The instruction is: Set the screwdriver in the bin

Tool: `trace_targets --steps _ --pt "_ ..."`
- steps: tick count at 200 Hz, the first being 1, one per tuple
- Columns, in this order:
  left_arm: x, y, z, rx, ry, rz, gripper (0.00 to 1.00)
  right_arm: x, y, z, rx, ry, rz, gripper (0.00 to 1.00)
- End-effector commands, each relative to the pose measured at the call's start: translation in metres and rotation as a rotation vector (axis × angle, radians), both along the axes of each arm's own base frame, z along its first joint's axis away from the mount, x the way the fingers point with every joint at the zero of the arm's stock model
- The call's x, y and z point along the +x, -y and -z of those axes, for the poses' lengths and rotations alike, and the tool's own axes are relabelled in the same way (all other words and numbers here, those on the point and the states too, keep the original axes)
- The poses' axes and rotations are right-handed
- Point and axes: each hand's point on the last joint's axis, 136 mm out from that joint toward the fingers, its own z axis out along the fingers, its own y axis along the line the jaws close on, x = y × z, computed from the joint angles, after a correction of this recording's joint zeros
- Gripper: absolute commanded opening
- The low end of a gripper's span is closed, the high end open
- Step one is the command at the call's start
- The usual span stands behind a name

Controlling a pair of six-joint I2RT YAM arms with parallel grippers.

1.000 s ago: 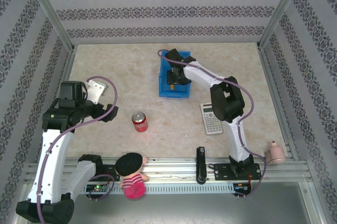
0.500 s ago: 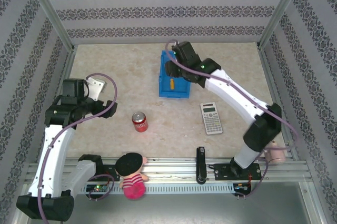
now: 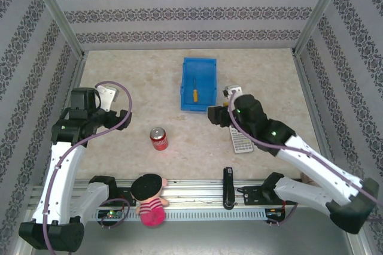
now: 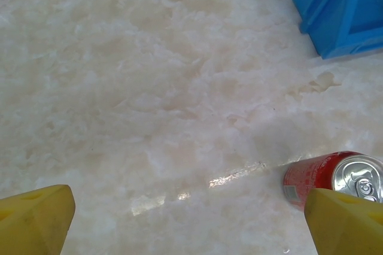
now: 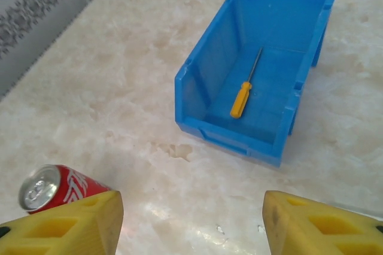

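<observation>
The screwdriver (image 5: pixel 244 90) lies inside the blue bin (image 5: pixel 197 81), so the job looks done. Near the bin, the right claw (image 5: pixel 192 228) is spread wide and empty; the left claw (image 4: pixel 191 225) is spread too. Next, the arms likely just need to move away.

1. On the table (image 5: pixel 119 75), the bin (image 5: pixel 192 84) sits ahead of the right pincer (image 5: pixel 191 228).
2. The screwdriver (image 5: pixel 242 98) lies in the bin, on its floor (shaft pointing away from that pincer).
3. The can (image 5: pixel 51 186) stands just beside that pincer's left finger.
4. The calculator (image 3: pixel 240 140) lies behind it.
5. From the left pincer (image 4: pixel 188 222), the can is at the right finger and the bin is farther ahead, to the right.
</observation>
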Motion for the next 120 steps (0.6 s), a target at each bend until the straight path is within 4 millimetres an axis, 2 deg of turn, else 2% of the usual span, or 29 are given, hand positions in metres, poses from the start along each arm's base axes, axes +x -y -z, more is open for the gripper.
trace_targets --steps 1,41,57,64,69,86,106,120 --pt "0.000 0.004 -0.011 -0.038 0.026 -0.012 0.95 -0.005 0.018 -0.013 0.071 0.069 0.052 0.70" --pt "0.002 0.005 -0.018 -0.067 0.034 -0.032 0.82 -0.018 0.045 -0.005 0.066 0.041 0.104 0.79" --pt "0.001 0.017 -0.017 -0.070 0.030 0.063 0.60 -0.017 0.055 0.008 0.016 -0.022 0.143 0.80" --pt "-0.001 0.021 -0.016 -0.063 0.028 0.102 0.55 -0.017 0.061 0.017 -0.013 -0.058 0.162 0.81" --pt "-0.001 0.020 -0.014 -0.048 0.025 0.110 0.57 -0.016 0.065 0.023 -0.030 -0.082 0.177 0.82" --pt "0.003 0.002 -0.009 0.044 0.035 0.054 0.78 -0.016 0.074 0.039 -0.064 -0.129 0.210 0.87" --pt "0.011 -0.028 -0.010 0.146 0.064 -0.093 0.99 -0.013 0.083 0.040 -0.051 -0.104 0.233 0.96" --pt "0.012 -0.034 -0.011 0.165 0.073 -0.127 0.99 -0.009 0.095 0.036 -0.040 -0.083 0.285 0.98"
